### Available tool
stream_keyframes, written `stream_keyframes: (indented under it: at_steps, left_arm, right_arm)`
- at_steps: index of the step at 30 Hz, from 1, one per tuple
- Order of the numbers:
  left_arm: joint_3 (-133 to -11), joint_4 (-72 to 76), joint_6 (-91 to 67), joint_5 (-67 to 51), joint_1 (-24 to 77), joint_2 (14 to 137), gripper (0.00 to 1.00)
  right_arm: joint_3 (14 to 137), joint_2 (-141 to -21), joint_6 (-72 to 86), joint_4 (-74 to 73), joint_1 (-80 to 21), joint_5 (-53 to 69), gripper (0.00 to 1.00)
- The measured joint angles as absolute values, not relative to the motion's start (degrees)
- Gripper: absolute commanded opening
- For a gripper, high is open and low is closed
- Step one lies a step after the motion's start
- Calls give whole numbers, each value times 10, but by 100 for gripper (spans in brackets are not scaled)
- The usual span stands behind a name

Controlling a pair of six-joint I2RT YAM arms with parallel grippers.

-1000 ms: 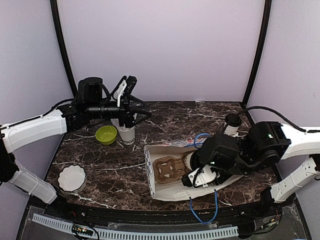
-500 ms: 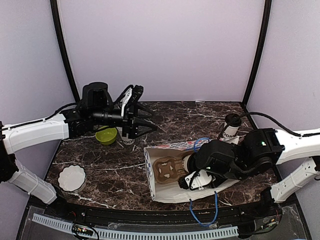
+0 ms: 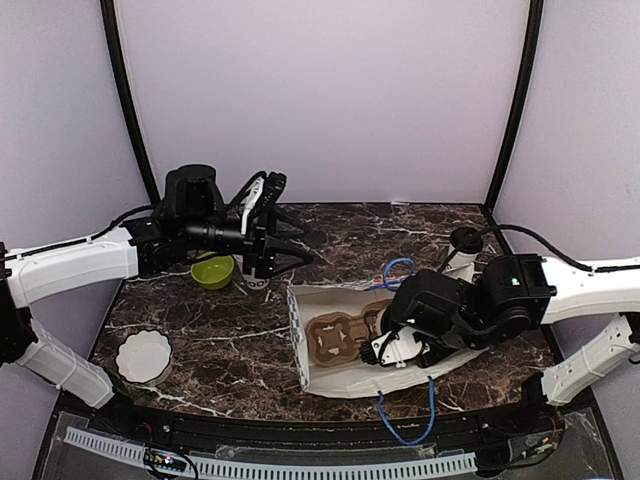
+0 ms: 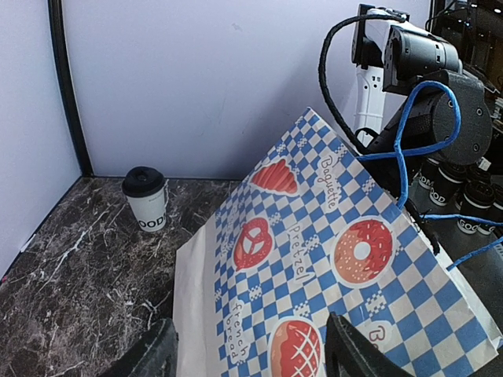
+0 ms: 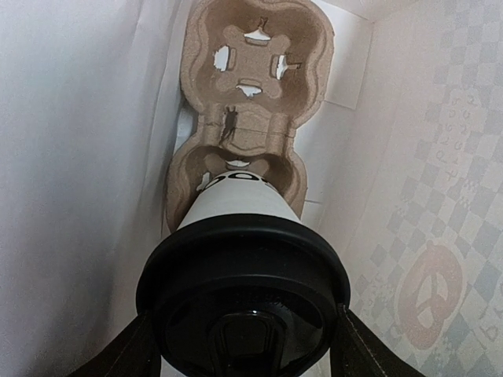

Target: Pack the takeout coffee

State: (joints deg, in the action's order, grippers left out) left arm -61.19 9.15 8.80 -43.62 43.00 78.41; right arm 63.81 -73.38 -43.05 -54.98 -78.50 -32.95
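Pinching held cup (image 5: 236, 228) w/ right claw (image 5: 244, 342), fingers (image 5: 140, 345) pressed on both sides at the black lid. Reaching w/ that arm into paper bag (image 3: 330, 385), standing upright on marble table (image 3: 200, 320), blue rope handles (image 3: 405, 425) at the end where the arm goes in. Holding cup lid toward wrist cam, base & black lettering pointing at near pocket of brown pulp carrier (image 5: 250, 94), already inside bag. Can't tell if base is seated in that pocket or just above it. White bag walls close on both sides of cup, faint pretzel print showing through on the right.

Standing upright at back right of table: second cup (image 3: 462, 248), lid on, outside bag, just beyond right arm. Same cup seen from left wrist cam near back wall, apart from bag.

Hovering above back-left of table w/ left claw (image 4: 250, 353), fingers spread wide, nothing between them, aimed at bag's blue-check outer side w/ donut & pretzel pics. Not touching bag as far as visible.

Also on table: green bowl (image 3: 212, 270) just beside left arm, white scalloped bowl (image 3: 143, 357) near front-left corner, well apart from bag.
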Motion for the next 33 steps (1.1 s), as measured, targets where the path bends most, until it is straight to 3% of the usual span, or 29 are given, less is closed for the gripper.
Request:
stream_keyframes:
  at_steps: [24, 33]
  left_arm:
    - [-610, 91, 102, -463, 430, 791, 63]
    - [-610, 73, 117, -443, 430, 791, 66]
  right_arm:
    - [634, -761, -447, -500, -735, -310, 43]
    - [649, -785, -453, -511, -713, -267, 43]
